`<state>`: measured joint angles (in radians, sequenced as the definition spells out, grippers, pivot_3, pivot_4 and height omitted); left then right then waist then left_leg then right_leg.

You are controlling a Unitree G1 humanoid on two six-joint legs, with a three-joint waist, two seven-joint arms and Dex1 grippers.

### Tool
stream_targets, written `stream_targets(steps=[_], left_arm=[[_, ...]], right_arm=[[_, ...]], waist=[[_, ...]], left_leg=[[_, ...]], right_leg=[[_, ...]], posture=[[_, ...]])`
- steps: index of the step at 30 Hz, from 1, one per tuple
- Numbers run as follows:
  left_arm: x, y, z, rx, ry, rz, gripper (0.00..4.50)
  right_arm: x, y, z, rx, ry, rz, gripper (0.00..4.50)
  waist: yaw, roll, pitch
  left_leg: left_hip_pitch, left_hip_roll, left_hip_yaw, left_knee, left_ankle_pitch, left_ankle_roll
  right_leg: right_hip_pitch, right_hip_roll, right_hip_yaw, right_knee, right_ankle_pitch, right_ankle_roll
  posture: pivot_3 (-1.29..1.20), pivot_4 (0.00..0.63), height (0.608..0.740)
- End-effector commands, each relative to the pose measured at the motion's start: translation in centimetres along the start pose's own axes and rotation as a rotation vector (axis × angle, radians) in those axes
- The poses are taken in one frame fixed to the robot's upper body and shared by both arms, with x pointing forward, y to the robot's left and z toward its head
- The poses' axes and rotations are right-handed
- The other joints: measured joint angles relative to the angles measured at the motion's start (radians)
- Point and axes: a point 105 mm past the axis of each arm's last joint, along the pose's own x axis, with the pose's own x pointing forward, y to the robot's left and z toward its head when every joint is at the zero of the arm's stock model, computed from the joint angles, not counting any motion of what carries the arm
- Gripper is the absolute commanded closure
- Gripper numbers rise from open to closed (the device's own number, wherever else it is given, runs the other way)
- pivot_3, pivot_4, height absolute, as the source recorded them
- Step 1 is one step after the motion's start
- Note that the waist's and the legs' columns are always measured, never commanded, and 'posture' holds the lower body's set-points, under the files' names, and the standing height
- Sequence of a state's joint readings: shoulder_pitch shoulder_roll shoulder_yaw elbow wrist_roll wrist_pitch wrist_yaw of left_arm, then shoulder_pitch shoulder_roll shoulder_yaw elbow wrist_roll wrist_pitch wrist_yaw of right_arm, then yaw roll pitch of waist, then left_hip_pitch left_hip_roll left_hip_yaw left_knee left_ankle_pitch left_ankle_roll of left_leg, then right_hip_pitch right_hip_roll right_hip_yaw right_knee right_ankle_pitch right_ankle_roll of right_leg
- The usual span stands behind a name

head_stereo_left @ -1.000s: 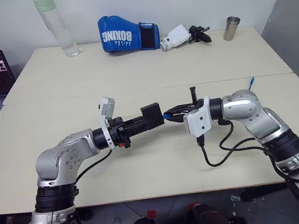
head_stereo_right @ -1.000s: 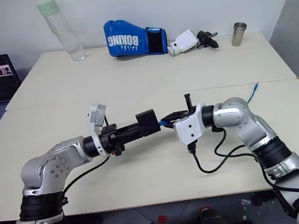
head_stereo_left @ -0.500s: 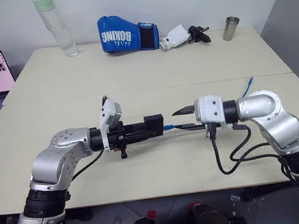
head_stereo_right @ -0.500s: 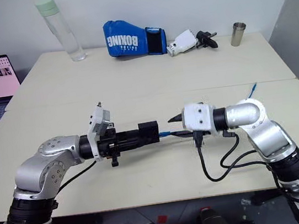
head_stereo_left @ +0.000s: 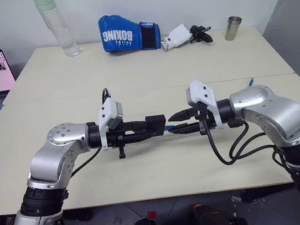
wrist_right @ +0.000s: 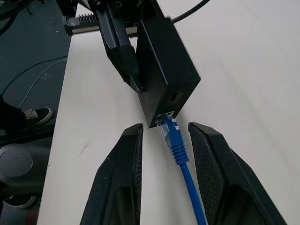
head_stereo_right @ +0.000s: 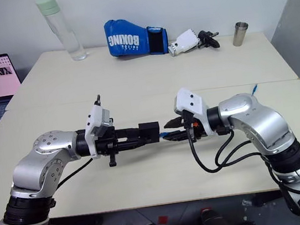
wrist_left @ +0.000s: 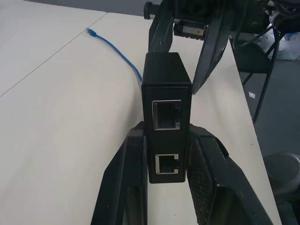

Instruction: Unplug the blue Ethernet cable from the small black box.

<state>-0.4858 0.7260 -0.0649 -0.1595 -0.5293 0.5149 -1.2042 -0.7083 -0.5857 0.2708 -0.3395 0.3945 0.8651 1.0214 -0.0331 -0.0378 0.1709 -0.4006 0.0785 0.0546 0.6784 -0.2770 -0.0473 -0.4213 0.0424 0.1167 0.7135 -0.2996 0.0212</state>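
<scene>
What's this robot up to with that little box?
Its left gripper is shut on a small black box, held above the table. A blue Ethernet cable is still plugged into the box's far end. The right gripper sits with its fingers open on either side of the plug, not pinching it. The cable has yet to come out.

Bright, even light; sharp focus

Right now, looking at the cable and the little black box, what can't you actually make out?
- Whether the blue Ethernet cable plug is fully latched: right wrist view, its tip sits inside the small black box.
- Whether the right claw touches the plug: the fingers flank it.
- The cable's run: right wrist view, cut off at the edge.
- The box's far port: left wrist view, hidden by the box.
</scene>
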Motion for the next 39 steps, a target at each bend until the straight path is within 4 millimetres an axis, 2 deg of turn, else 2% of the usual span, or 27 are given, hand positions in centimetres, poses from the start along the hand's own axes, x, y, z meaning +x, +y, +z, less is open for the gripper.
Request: stream_targets(steps=[1,2,5,9,21,38,39], left_arm=[[-0.1,-0.2,1.2,0.067,-0.013,-0.009,3.71],[-0.1,-0.3,1.1,0.067,-0.012,-0.009,3.71],[-0.2,-0.2,1.0,0.068,-0.007,-0.007,3.71],[-0.2,-0.3,0.9,0.068,-0.003,-0.007,3.71],[-0.1,-0.8,0.8,0.068,0.000,-0.058,3.71],[-0.1,-0.7,0.8,0.067,-0.001,-0.048,3.71],[-0.1,-0.7,0.7,0.068,-0.001,-0.048,3.71]], right_arm=[[0.0,-0.2,0.7,-0.044,-0.010,0.001,2.89],[0.0,-0.2,0.6,-0.040,-0.012,0.004,2.89],[0.0,-0.2,0.5,-0.036,-0.006,0.018,2.45],[0.1,-0.5,0.5,-0.010,-0.005,0.010,1.47],[0.7,-1.2,0.5,0.048,0.002,0.094,1.46],[1.0,-0.9,0.5,0.057,0.012,0.139,1.46],[1.0,-0.9,0.5,0.058,0.012,0.140,1.64]], waist=[[0.000,0.000,0.000],[0.000,0.000,0.000],[0.000,0.000,0.000],[0.000,0.000,0.000],[0.000,0.000,0.000],[0.000,0.000,0.000],[0.000,0.000,0.000]], left_leg=[[0.000,0.000,0.000,0.000,0.000,0.000],[0.000,0.000,0.000,0.000,0.000,0.000],[0.000,0.000,0.000,0.000,0.000,0.000],[0.000,0.000,0.000,0.000,0.000,0.000],[0.000,0.000,0.000,0.000,0.000,0.000],[0.000,0.001,0.000,0.000,0.000,0.000],[0.000,0.001,0.000,0.000,0.000,0.000]], right_leg=[[0.000,0.000,0.000,0.000,0.000,0.000],[0.000,0.000,0.000,0.000,0.000,0.000],[0.000,0.000,0.000,0.000,0.000,0.000],[0.000,0.000,0.000,0.000,0.000,0.000],[0.000,0.000,0.000,0.000,0.000,0.000],[0.000,0.000,0.000,0.000,0.000,0.000],[0.000,0.001,0.000,0.000,0.000,0.000]], posture=[[0.00,0.150,0.740],[0.00,0.150,0.740],[0.00,0.150,0.740],[0.00,0.150,0.740],[0.00,0.150,0.740],[0.00,0.150,0.740],[0.00,0.150,0.740]])
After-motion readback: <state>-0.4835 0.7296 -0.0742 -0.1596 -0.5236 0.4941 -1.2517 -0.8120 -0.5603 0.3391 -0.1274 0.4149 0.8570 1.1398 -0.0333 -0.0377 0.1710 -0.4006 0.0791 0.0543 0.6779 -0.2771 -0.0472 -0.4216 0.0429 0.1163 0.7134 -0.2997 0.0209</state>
